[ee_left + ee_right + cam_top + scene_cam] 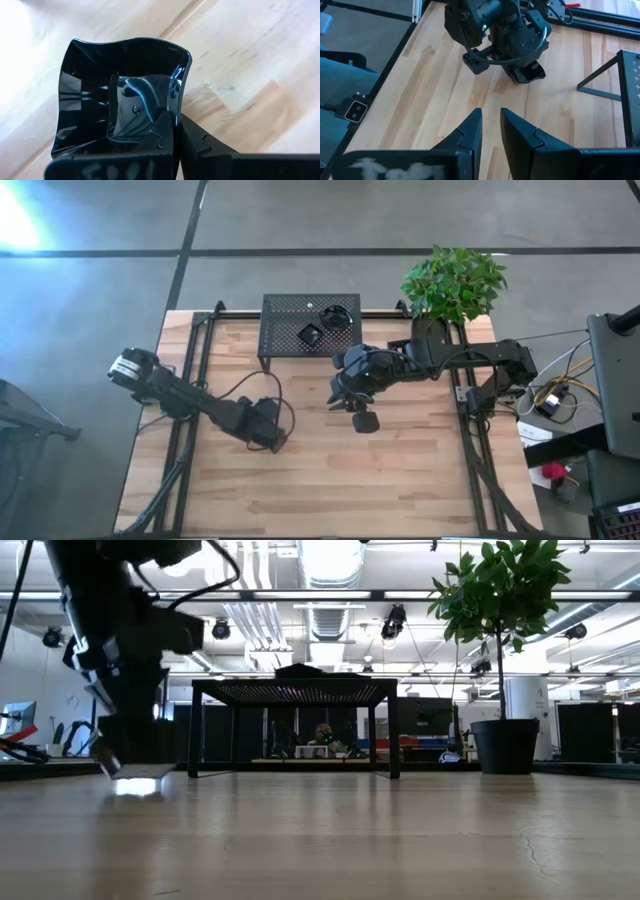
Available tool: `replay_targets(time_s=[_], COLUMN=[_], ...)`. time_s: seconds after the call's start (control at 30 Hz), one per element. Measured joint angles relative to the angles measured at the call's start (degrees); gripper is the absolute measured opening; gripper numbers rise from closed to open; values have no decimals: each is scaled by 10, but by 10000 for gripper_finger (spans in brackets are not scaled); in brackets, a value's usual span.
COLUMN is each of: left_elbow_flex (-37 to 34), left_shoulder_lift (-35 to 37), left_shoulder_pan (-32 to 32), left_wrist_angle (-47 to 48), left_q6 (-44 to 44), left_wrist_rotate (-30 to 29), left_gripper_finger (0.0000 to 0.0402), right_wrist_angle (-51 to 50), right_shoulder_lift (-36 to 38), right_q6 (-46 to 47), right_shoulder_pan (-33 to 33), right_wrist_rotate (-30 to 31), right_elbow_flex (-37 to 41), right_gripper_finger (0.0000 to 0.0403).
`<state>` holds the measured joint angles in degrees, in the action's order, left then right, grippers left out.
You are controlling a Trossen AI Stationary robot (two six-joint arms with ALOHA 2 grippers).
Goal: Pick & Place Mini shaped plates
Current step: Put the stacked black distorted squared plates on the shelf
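Our left hand point(176, 131) is clamped on the rim of a mini shaped plate point(120, 90) low on the counter point(400, 470), so the black mesh stand point(310, 323) lies up and to its right, while our right hand point(491, 131), slightly parted and empty, hovers nearer that stand.

Robotics lab/open workspace: exposed ceiling ducts point(330, 565), strip lighting, concrete floor point(90, 290), wooden tabletop point(400, 470), cabling at 3 o'clock point(555, 390), monitors behind.
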<state>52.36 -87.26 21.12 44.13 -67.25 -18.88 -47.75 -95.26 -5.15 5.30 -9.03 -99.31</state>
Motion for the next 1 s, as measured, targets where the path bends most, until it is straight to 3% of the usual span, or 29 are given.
replay_targets(time_s=[0.4,0.73,1.0], left_elbow_flex=[121,276,367], left_shoulder_lift=[2,2,2], left_shoulder_pan=[4,5,-40], left_wrist_angle=[71,204,275], left_q6=[48,86,142], left_wrist_rotate=[-9,-66,-96], left_gripper_finger=[1,1,1], right_wrist_angle=[-1,-1,-1], right_shoulder_lift=[3,4,4], right_q6=[1,0,0], right_shoulder_pan=[0,0,0], right_wrist_rotate=[0,0,0], right_elbow_flex=[0,0,0], right_gripper_finger=[63,63,63])
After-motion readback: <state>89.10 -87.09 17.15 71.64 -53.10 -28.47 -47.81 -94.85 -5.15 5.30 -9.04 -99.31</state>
